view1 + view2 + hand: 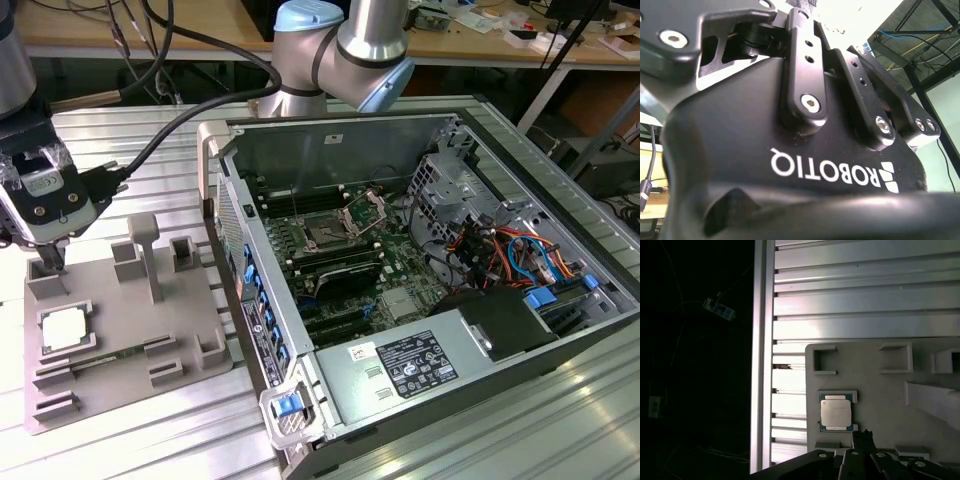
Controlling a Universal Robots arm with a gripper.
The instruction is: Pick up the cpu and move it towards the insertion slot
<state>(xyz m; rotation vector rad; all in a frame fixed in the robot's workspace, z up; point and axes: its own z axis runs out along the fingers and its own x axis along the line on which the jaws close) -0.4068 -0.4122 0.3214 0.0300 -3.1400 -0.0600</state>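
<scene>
Gripper (48, 264) hangs by the grey tray (120, 335); it is clenched shut on nothing. In the exterior view the cpu (65, 330) lies in a tray pocket at the gripper's 6 o'clock, the insertion slot (325, 237) well apart at 3 o'clock inside the computer case (330, 150). The second wrist view adds white lettering (835, 172) on the gripper's housing

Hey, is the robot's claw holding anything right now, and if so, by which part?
Nothing is held. The cpu lies flat in its recess on the grey tray, and the claw hangs over the tray beside it, not touching the cpu.
</scene>
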